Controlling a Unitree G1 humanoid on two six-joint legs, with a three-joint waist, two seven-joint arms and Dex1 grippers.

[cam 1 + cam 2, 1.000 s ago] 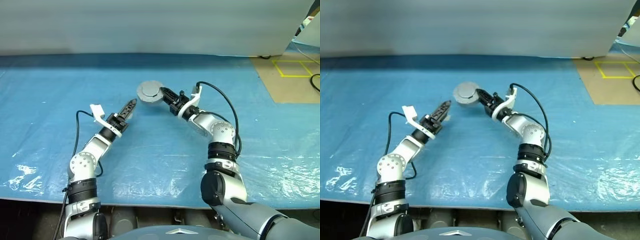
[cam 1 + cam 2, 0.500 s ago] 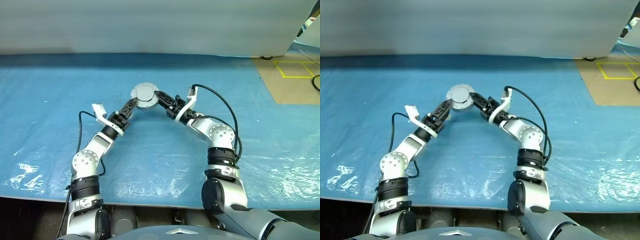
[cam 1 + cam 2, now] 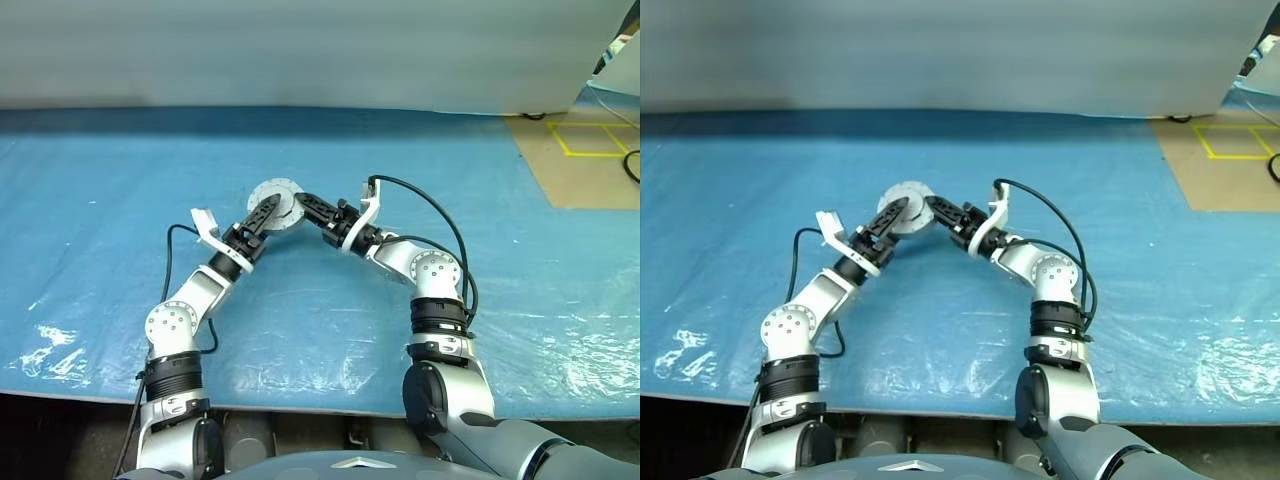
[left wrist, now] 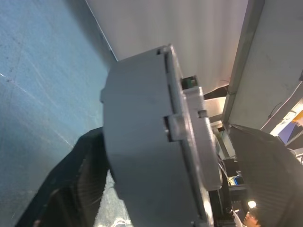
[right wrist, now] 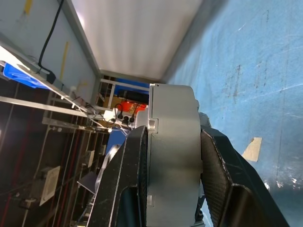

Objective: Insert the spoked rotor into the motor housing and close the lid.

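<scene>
The motor housing (image 3: 275, 196), a plain grey puck, hangs flat above the blue sheet between both arms. My right gripper (image 3: 300, 201) is shut on it, one black finger (image 5: 215, 170) flat on each face. In the left wrist view the lid (image 4: 195, 130) lies shut against the housing (image 4: 142, 142) along a seam with a small clasp. My left gripper (image 3: 268, 206) reaches in from the other side with the housing between its fingers. One finger (image 4: 80, 175) touches the case and the other stands off it with a gap. The spoked rotor is out of view.
A crinkled blue plastic sheet (image 3: 320, 300) covers the table, ending at a pale wall behind. Brown floor with yellow tape (image 3: 590, 140) lies at the far right. A cable (image 3: 440, 215) loops over the right forearm and another runs along the left arm.
The right gripper has carried the housing leftward and nearer, in between the left gripper's fingers. The left arm has hardly moved, and its fingers have narrowed around the case.
</scene>
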